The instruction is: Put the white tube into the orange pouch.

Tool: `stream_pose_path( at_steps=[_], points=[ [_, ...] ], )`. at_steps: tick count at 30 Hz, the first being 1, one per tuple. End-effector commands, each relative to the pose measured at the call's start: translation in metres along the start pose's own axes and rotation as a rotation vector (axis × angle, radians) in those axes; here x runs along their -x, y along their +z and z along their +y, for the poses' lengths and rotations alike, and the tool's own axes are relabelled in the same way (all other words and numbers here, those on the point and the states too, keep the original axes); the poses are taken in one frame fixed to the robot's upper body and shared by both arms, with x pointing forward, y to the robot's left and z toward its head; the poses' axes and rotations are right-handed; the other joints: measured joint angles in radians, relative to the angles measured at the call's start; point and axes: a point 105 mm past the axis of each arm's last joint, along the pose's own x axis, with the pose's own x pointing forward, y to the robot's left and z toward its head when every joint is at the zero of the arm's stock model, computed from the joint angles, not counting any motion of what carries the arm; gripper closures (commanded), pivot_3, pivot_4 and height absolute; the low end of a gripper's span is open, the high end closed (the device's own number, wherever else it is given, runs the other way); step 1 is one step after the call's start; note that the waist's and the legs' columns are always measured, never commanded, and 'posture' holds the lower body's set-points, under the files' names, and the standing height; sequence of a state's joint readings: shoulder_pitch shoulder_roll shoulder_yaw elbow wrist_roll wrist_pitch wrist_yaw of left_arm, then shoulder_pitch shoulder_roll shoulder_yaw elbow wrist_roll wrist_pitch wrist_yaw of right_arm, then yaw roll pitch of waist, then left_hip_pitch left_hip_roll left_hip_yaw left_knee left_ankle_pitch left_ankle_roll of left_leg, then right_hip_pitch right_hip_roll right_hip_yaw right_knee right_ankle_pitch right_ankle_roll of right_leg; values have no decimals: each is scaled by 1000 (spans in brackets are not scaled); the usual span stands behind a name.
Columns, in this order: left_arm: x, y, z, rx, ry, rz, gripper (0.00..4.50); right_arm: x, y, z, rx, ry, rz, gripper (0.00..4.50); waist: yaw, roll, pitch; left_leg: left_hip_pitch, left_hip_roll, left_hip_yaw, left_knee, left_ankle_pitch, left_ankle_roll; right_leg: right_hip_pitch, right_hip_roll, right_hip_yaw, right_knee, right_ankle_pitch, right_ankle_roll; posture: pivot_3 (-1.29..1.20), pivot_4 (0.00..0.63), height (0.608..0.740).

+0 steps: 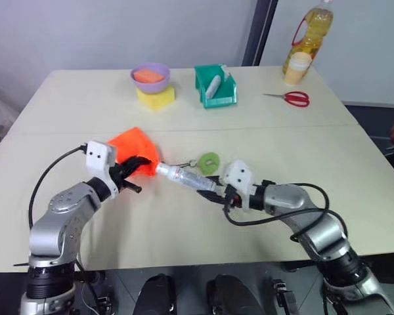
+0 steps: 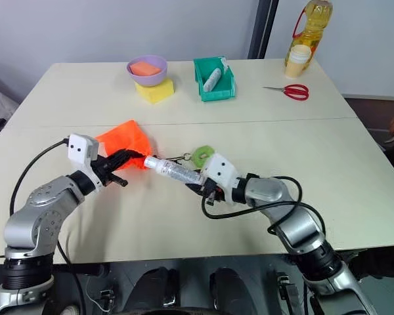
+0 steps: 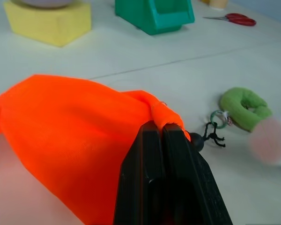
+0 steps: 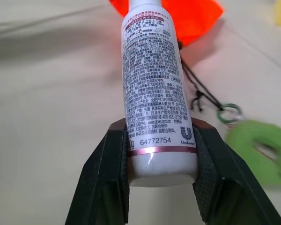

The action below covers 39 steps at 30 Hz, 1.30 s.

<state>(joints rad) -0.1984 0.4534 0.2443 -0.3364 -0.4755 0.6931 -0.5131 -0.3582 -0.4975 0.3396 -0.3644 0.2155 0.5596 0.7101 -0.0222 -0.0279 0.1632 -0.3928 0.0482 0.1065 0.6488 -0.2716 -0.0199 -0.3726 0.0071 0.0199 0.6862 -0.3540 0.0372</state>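
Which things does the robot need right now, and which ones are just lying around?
Needed:
white tube, held in the right gripper
orange pouch, pinched by the left gripper

Just lying around:
scissors
oil bottle
green bin
purple bowl
yellow sponge

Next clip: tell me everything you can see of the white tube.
The white tube is a small glossy cylindrical bottle, its body covered in dense grey print, with a thin reddish band near the flat end. The right hand clamps that flat end between its two black fingers. The tube is held nearly level above the table, with its far end pointing at, and about reaching, the orange pouch, whose edge the left hand pinches. Whether the tip is inside cannot be told.
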Motion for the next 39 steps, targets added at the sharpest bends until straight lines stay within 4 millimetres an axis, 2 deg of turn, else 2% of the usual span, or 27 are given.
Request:
stream_pose_path(
  at_steps=[1,4,12,21,25,27,34,39],
  points=[
    [7,11,11,22,22,-37,4500,-16,14,10,44,31,-36,3198,1,0,0,0,0,0,0,0,-1,0,0,0,0,0,0,0,150,740],
    [10,8,18,65,23,-23,4500,-28,13,14,25,37,-42,3198,1,0,0,0,0,0,0,1,-3,0,0,0,0,0,0,0,150,740],
    [18,-4,21,98,-47,53,4500,-57,16,5,-16,-19,-37,3198,0,0,0,0,0,0,0,2,-3,0,-1,0,0,0,0,0,150,740],
    [20,-11,23,79,-65,98,4500,-62,20,3,-91,-66,-46,3198,-9,0,0,0,0,0,0,1,-3,0,-1,-1,0,0,0,0,150,740],
    [13,-13,5,16,-136,125,4500,-68,23,1,-117,-90,-13,3198,-21,0,0,0,0,0,0,2,-3,0,-1,-1,0,0,0,0,150,740],
    [11,-14,-1,-1,-152,127,4500,-70,28,4,-142,-72,-29,3198,-24,0,0,0,0,0,0,1,-3,-1,-1,-1,1,0,0,0,150,740],
    [0,-14,-42,-18,-274,115,4500,-79,39,18,-182,3,-22,3198,-23,0,0,-1,0,0,-1,1,-3,-1,-1,-1,1,0,0,0,150,740],
    [0,-14,-57,-9,-331,125,4500,-79,43,27,-191,66,-21,3198,-23,0,0,-1,0,0,-1,-1,1,-1,-1,-1,1,0,0,0,150,740]
  ],
)
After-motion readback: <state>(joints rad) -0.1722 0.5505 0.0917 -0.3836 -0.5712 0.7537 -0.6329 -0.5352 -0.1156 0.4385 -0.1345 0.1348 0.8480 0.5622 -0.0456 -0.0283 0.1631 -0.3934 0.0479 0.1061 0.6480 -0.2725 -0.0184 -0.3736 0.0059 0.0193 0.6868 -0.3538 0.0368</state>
